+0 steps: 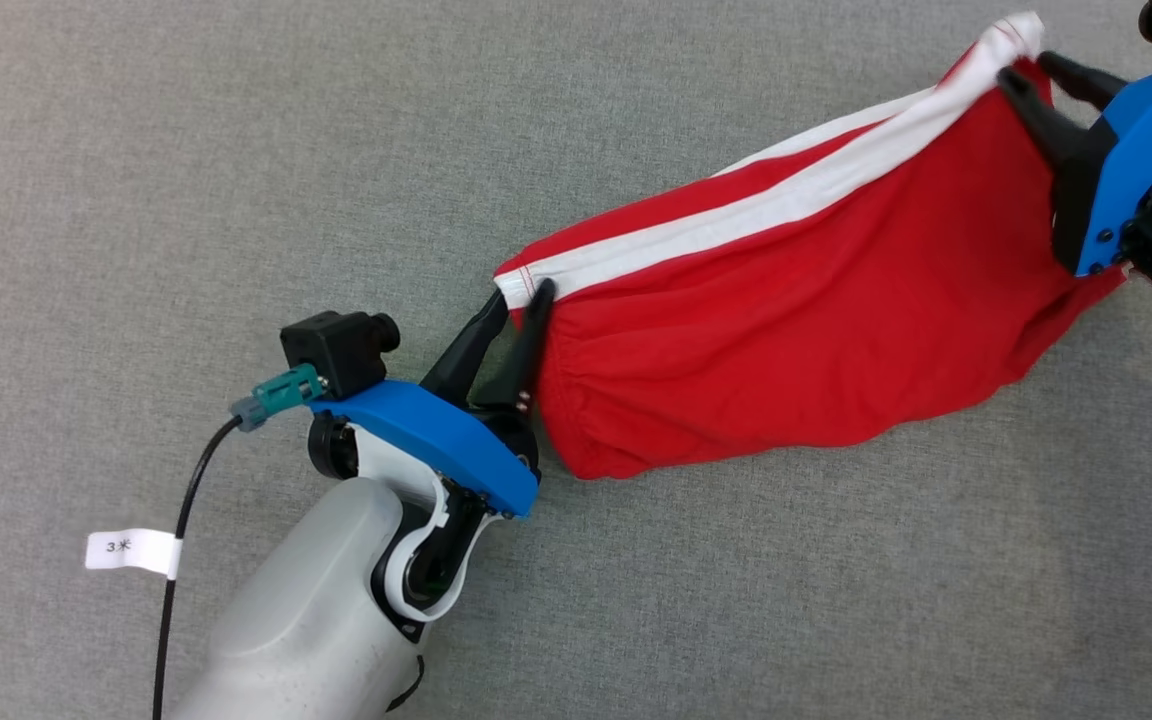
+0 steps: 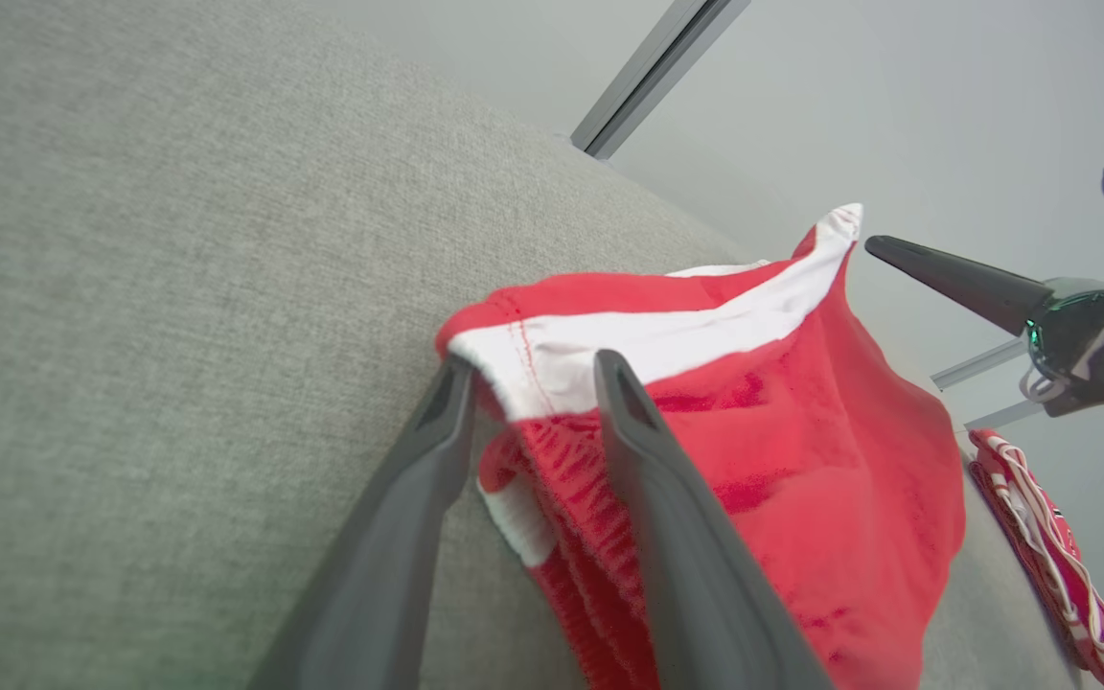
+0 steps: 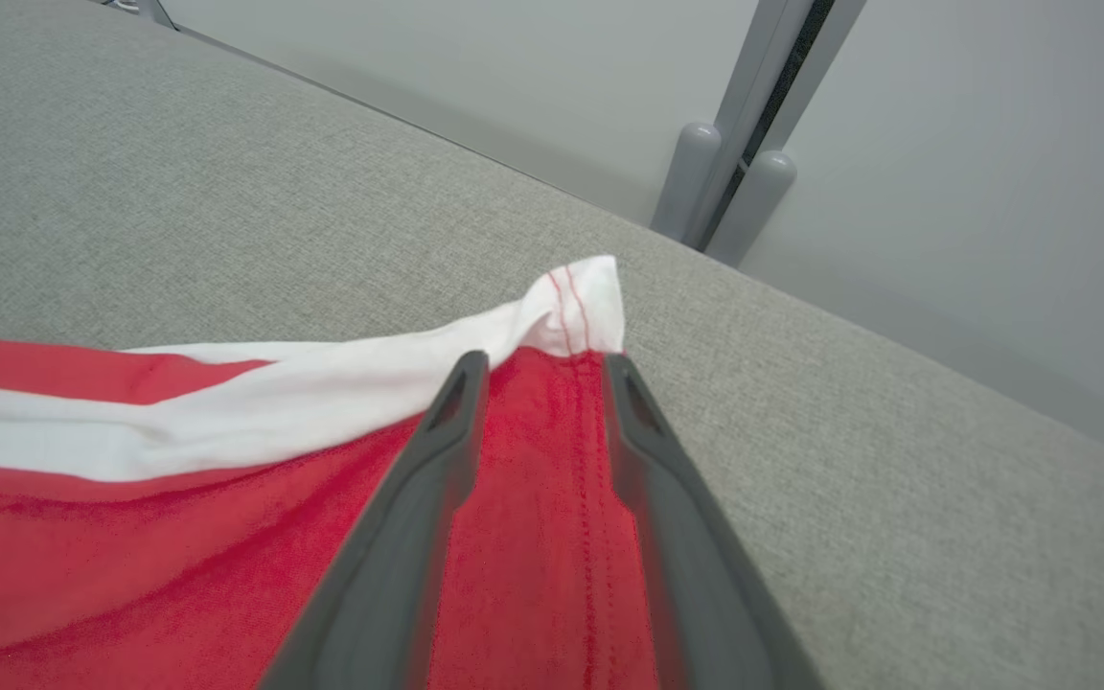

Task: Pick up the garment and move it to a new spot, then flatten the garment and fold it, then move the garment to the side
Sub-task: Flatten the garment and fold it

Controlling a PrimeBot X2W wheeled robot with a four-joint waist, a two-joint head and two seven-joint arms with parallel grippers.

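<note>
Two spread — left end effector [image 1: 519, 293], right end effector [image 1: 1028, 67] | one red-white garment [image 1: 786, 330] lying between them | one grey surface [image 1: 236, 150]

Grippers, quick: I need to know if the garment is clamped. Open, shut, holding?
Left gripper: open, red garment corner between its fingers, unclamped.
Right gripper: open, the garment's other corner at its fingertips.

Pale forearm [image 1: 306, 620], blue bracket [image 1: 426, 430], dark fingers [image 1: 466, 347], black cable [image 1: 164, 630]
</note>
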